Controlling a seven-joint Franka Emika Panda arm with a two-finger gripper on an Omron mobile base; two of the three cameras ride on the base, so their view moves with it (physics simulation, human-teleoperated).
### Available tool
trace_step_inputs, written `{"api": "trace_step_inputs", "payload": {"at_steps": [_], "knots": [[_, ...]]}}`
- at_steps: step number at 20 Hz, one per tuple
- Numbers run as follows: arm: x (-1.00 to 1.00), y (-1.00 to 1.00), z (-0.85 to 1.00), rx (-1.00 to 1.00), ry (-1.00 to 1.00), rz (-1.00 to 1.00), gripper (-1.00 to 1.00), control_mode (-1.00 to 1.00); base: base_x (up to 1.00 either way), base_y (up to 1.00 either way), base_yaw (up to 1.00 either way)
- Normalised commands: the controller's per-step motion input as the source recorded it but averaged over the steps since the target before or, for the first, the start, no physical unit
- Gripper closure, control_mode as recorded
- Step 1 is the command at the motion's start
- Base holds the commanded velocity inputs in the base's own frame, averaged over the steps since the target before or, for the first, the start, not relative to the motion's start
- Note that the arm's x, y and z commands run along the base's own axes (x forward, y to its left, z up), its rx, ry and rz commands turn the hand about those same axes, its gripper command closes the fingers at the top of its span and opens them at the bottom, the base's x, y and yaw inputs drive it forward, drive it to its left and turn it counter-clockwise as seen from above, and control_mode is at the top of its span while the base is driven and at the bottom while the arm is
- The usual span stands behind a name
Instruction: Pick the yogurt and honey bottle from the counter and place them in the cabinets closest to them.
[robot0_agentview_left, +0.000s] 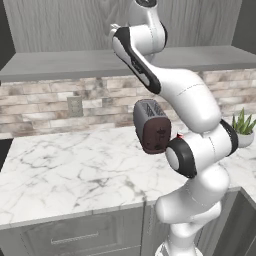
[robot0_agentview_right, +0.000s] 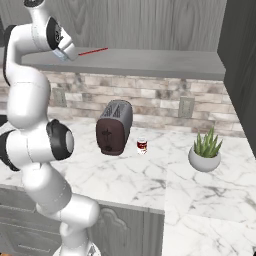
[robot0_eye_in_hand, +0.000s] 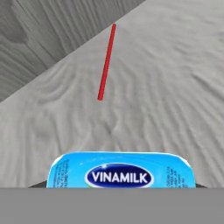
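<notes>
Grey wood-grain cabinets (robot0_agentview_left: 60, 20) run above a brick backsplash and a white marble table (robot0_agentview_left: 65, 170). Left base view: arm reaches up to the cabinet shelf base (robot0_agentview_left: 60, 64), its upper end cut by the top edge; toaster (robot0_agentview_left: 152, 125) stands near the back of the table, plant pot (robot0_agentview_left: 244, 131) at the right edge. No honey bottle seen on this stretch of table.

Right base view: same toaster (robot0_agentview_right: 115, 127), a small red-and-white container (robot0_agentview_right: 142, 146) just beside it, plant (robot0_agentview_right: 205, 150) further right toward the dark side wall. Arm's end sits at the shelf's left part, a thin red line (robot0_agentview_right: 93, 51) lying on the shelf past it.

Hand view: yogurt (robot0_eye_in_hand: 121, 170), blue lid, at the bottom edge right at the hand, so closed on the cup; shelf grain and red line (robot0_eye_in_hand: 106, 62) ahead.

Judgement: yogurt is lifted to the cabinet, release not done; honey bottle still left.
</notes>
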Motion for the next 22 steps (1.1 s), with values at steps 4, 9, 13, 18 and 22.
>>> {"api": "trace_step_inputs", "payload": {"at_steps": [4, 9, 13, 18, 22], "knots": [[0.55, 0.09, 0.00, 0.00, 0.00, 0.03, -1.00, -1.00, 0.00, 0.00, 0.00], [0.18, 0.04, 0.11, 0.00, 0.00, 0.04, -1.00, -1.00, 0.00, 0.00, 0.00], [0.03, 0.08, 0.15, 0.00, 0.00, 0.04, -1.00, -1.00, 0.00, 0.00, 0.00], [0.00, 0.11, 0.09, 0.00, 0.01, 0.05, -1.00, -1.00, 0.00, 0.00, 0.00], [-0.20, 0.19, 0.06, 0.00, 0.07, 0.06, -1.00, -1.00, 0.00, 0.00, 0.00]]}}
